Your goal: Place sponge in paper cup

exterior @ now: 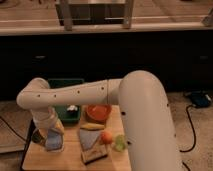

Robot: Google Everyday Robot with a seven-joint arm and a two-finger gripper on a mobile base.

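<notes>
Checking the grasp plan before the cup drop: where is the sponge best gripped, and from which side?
Probably pinch across its narrow width, from straight above: the sponge is a small, soft, flat pad at the left end of the board, and the gripper hangs right over it.

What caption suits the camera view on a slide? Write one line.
Gripper low at the wooden board's left end, by the light-blue sponge and paper cup.

claw [48,134] at lower left, blurred, arm [145,115] cut off by bottom edge
</notes>
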